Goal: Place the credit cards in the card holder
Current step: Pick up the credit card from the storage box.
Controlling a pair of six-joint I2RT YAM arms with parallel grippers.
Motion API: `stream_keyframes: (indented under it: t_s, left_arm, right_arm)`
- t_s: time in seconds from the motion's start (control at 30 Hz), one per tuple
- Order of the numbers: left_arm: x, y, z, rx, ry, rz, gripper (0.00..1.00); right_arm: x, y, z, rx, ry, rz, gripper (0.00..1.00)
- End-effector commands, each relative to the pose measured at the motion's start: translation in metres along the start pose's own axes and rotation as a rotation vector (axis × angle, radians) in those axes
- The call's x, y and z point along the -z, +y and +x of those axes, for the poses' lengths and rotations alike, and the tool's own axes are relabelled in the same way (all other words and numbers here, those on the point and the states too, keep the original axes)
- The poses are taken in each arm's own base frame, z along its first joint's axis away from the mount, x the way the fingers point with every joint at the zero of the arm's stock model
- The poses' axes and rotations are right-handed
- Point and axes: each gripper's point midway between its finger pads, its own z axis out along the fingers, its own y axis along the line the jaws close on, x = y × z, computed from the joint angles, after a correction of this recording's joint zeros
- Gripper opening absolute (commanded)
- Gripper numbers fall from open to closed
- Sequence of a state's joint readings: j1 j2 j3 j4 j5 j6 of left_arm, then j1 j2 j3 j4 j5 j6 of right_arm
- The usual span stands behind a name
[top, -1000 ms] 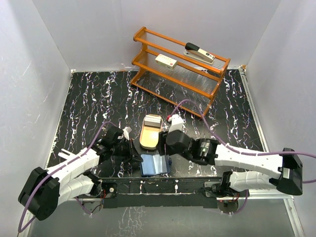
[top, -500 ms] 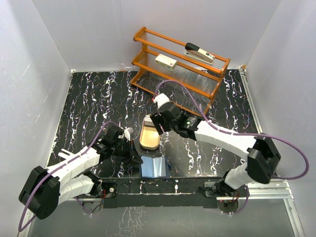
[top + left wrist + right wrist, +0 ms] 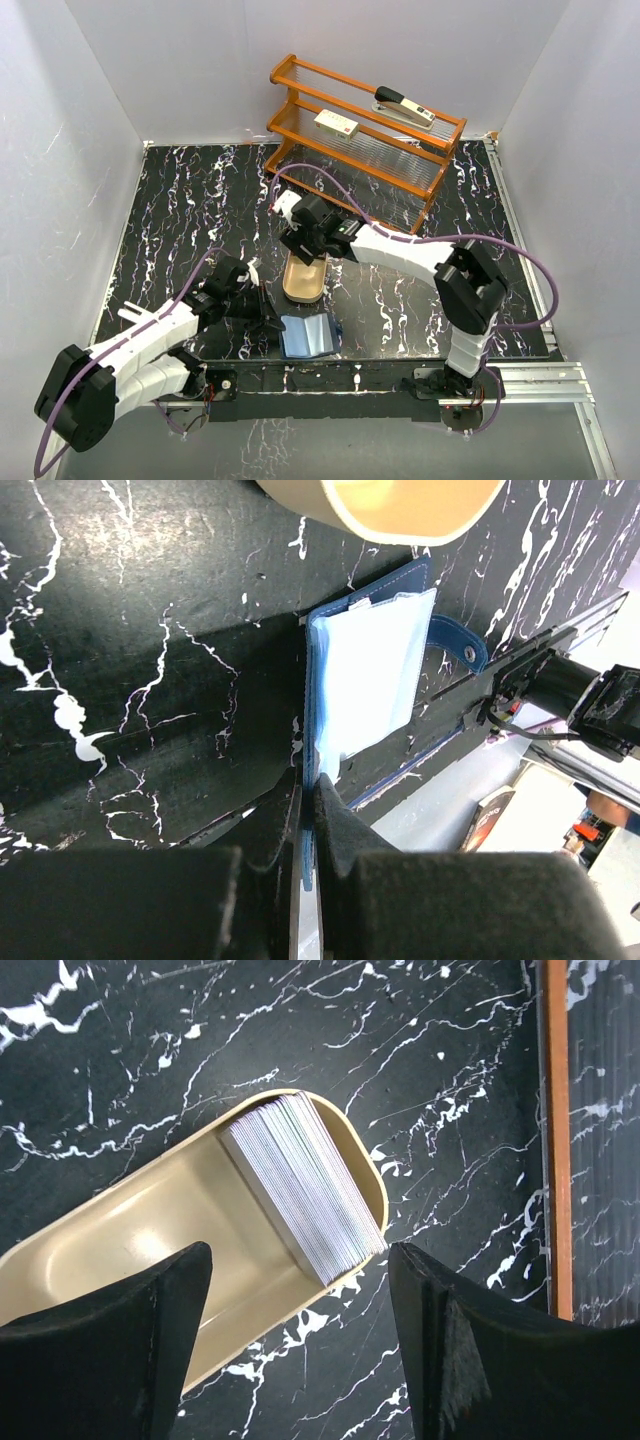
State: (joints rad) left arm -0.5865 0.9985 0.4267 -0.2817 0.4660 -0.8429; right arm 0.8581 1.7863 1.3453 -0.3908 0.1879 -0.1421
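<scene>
– Navy card holder (image 3: 307, 337): position?
– Lying open on the black marbled table (image 3: 180, 220), at the near edge, centre. Pale blue pockets face up. It sits just beside the near end of the tan tray (image 3: 302, 283).
– Left gripper (image 3: 308, 800)?
– Fully closed, pinching the holder's left edge between its fingers.
– Credit cards (image 3: 305, 1195)?
– One stack, standing on edge and tilted, in the far end of the tray.
– Right gripper (image 3: 300, 1260)?
– Fingers spread wide, nothing held. It hangs directly above the stack, one finger to each side, with no contact visible.
– Anything else noted?
– Orange rack (image 3: 365, 125) at the far right, close to the right gripper.
</scene>
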Motion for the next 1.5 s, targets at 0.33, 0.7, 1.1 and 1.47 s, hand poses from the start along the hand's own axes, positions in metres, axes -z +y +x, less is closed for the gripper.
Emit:
stream_keyframes:
  t_s: [0.33, 0.7, 1.1, 1.47]
  left_arm:
    - [0.004, -0.008, 0.001, 0.025, 0.005, 0.018, 0.0]
    - [0.0, -0.006, 0.005, 0.042, 0.016, 0.032, 0.0]
    - [0.0, -0.006, 0.006, 0.047, 0.022, 0.037, 0.0]
    - [-0.001, -0.005, 0.008, 0.062, 0.027, 0.042, 0.0]
  right_arm:
    - [-0.03, -0.024, -0.017, 0.127, -0.019, 0.132, 0.72]
    - [-0.033, -0.033, -0.013, 0.143, -0.017, 0.181, 0.61]
    - [-0.033, -0.028, -0.02, 0.126, -0.032, 0.157, 0.46]
    - [-0.034, -0.029, -0.022, 0.118, -0.028, 0.162, 0.34]
